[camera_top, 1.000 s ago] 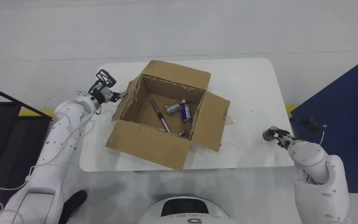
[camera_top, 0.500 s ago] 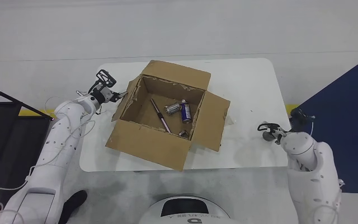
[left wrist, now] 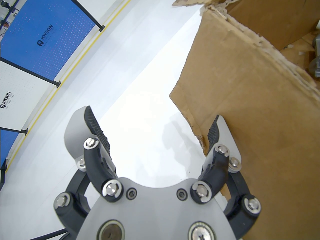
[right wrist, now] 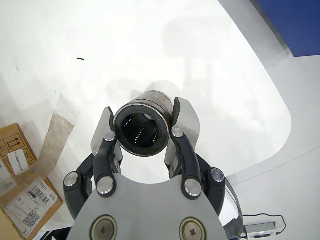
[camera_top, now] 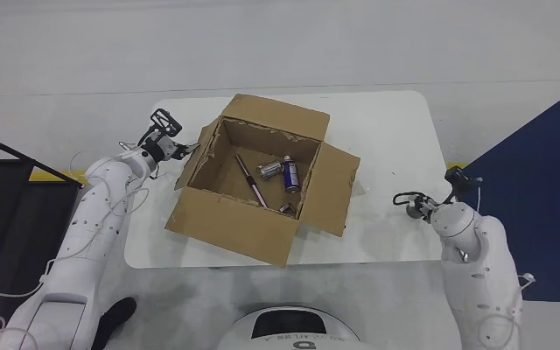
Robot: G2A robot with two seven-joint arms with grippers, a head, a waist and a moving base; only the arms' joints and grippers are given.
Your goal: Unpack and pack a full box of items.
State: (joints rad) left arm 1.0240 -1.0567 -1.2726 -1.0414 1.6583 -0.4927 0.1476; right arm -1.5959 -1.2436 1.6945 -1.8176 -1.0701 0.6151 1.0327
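The open cardboard box [camera_top: 229, 223] stands mid-table. Inside lie a dark thin rod [camera_top: 249, 179], a silver cylinder [camera_top: 269, 169], a blue can [camera_top: 290, 173] and a small dark piece [camera_top: 286, 208]. My left gripper [camera_top: 181, 150] [left wrist: 152, 126] is open beside the box's left flap [left wrist: 250, 101]; one finger [left wrist: 215, 128] rests against the flap's edge. My right gripper [camera_top: 405, 199] [right wrist: 142, 116] is shut on a hollow metal bearing cylinder [right wrist: 143, 131], held above the white table [camera_top: 385, 131] near its right edge.
A clear plastic scrap [right wrist: 60, 126] lies on the table between the right gripper and the box's right flap [camera_top: 332, 188], which carries printed labels [right wrist: 20, 176]. The table's rounded near right corner [right wrist: 287, 116] is close to the right gripper. Blue panels [left wrist: 37, 33] stand on the floor.
My right gripper has closed on the bearing near the table's right edge. The left arm and the box have not moved.
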